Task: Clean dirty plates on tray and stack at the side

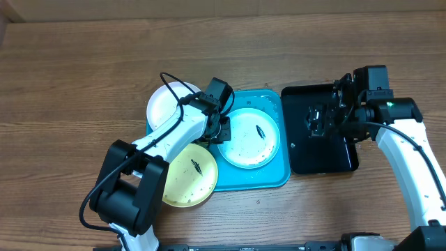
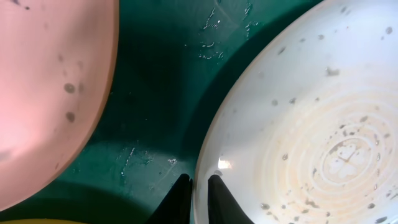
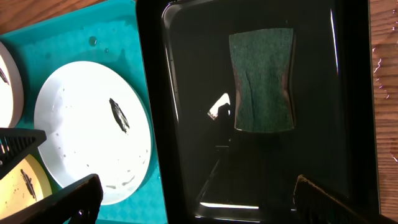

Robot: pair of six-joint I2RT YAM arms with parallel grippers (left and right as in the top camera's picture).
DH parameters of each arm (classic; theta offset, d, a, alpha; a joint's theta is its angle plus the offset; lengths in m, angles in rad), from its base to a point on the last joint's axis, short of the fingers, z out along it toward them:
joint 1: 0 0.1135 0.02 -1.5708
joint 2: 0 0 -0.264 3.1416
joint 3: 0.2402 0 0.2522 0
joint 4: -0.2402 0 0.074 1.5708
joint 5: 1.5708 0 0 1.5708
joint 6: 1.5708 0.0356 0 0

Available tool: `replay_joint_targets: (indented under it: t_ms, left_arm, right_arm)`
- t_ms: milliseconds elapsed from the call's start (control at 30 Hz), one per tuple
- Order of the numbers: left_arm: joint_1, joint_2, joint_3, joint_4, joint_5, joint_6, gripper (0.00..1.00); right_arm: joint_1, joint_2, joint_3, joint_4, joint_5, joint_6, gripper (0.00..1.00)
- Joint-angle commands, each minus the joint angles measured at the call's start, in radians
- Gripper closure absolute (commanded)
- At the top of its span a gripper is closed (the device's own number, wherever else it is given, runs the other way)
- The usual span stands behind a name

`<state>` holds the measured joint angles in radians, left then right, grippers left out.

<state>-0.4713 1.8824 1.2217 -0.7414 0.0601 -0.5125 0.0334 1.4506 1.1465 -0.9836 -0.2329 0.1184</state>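
Far left, the white plate (image 1: 167,104) overlaps the teal tray's (image 1: 272,178) ten o'clock corner, and the yellow-green plate (image 1: 187,178) hangs over its seven o'clock edge. Now the left gripper (image 2: 198,200): fingers just opening, loose either side of the pale blue-green plate's (image 1: 247,137) rim at about ten o'clock, with that plate lying flat in the tray. It's a thin overlap, right on the lip, and there are droplets on the tray. I'd worry it slips out on the lift, or swings into the white plate just beside it. The left arm reaches up from seven o'clock, forearm slanting over the yellow-green plate, wrist tipped down to the rim.

Over at three o'clock is the black tray (image 1: 300,157), with a green sponge (image 3: 262,81) flat inside. The right gripper (image 3: 205,202) hovers above it, jaws spread wide, holding nothing. If it comes down off-centre, it could shove the sponge rather than take it. The right arm curls in from five o'clock, wrist pointing down.
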Motion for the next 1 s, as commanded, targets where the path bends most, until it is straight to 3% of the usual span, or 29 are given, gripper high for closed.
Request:
replay_joint_targets:
  t_ms: [0, 967]
  left_arm:
    - [0.0, 0.008, -0.002, 0.011, 0.01, 0.019, 0.87]
    - [-0.001, 0.008, -0.004, 0.038, 0.008, 0.019, 0.91]
  right_arm:
    - [0.005, 0.003, 0.024, 0.006, -0.008, -0.007, 0.0]
    - [0.005, 0.003, 0.024, 0.006, -0.008, -0.007, 0.0]
